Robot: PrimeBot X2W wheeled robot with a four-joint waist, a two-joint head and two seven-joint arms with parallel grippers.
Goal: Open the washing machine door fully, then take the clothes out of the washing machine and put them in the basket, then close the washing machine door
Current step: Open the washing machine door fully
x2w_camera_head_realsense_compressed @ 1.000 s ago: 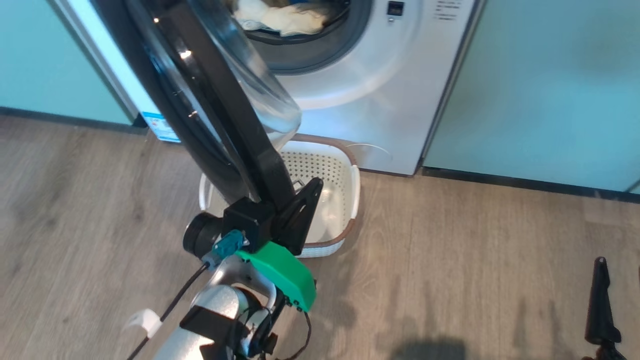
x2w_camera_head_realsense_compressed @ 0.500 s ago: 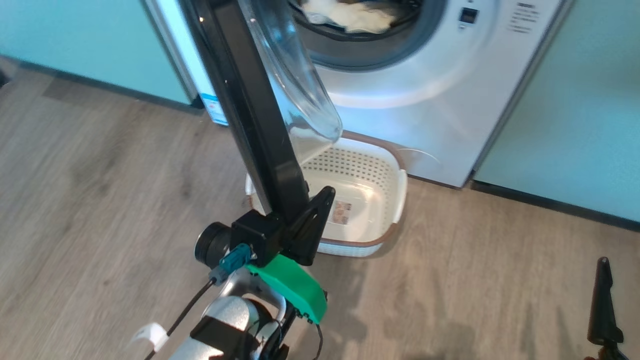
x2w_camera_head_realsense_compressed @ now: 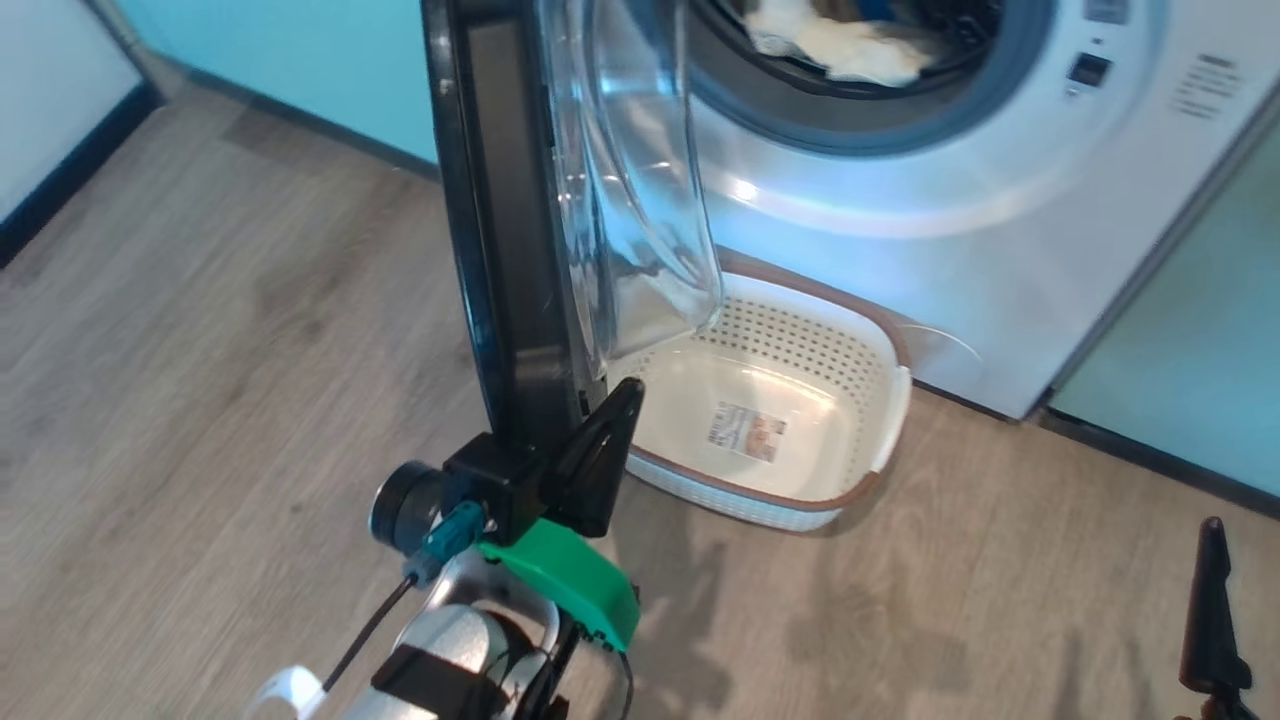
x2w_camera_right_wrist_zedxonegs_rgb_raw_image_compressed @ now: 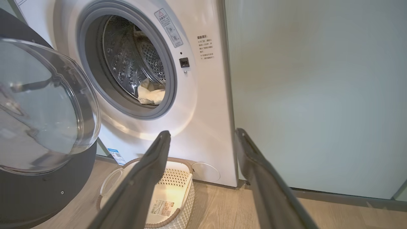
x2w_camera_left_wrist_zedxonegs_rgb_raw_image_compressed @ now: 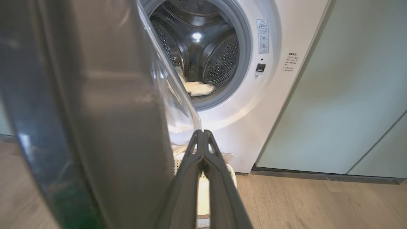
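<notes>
The white washing machine (x2w_camera_head_realsense_compressed: 900,200) stands with its porthole uncovered. Pale clothes (x2w_camera_head_realsense_compressed: 850,45) lie in the drum, also visible as clothes (x2w_camera_right_wrist_zedxonegs_rgb_raw_image_compressed: 151,92) in the right wrist view. The washing machine door (x2w_camera_head_realsense_compressed: 500,250) hangs edge-on to me, glass bowl towards the machine. My left gripper (x2w_camera_head_realsense_compressed: 625,395) is shut with nothing between its fingers and rests against the inner side of the door's lower rim. Under the door, on the floor, sits the cream basket (x2w_camera_head_realsense_compressed: 800,340), holding nothing. My right gripper (x2w_camera_right_wrist_zedxonegs_rgb_raw_image_compressed: 202,133) is open and held low at the right, away from the machine.
Wood floor spreads to the left and in front of the machine. Teal cabinet panels (x2w_camera_head_realsense_compressed: 1180,380) flank it on the right and behind the door. A white panel with a dark edge (x2w_camera_head_realsense_compressed: 60,130) stands at the far left.
The head camera has swung, so the whole picture has shifted right. The door has swung further away from the porthole, with my shut left gripper staying at its lower rim. The right gripper stays open.
</notes>
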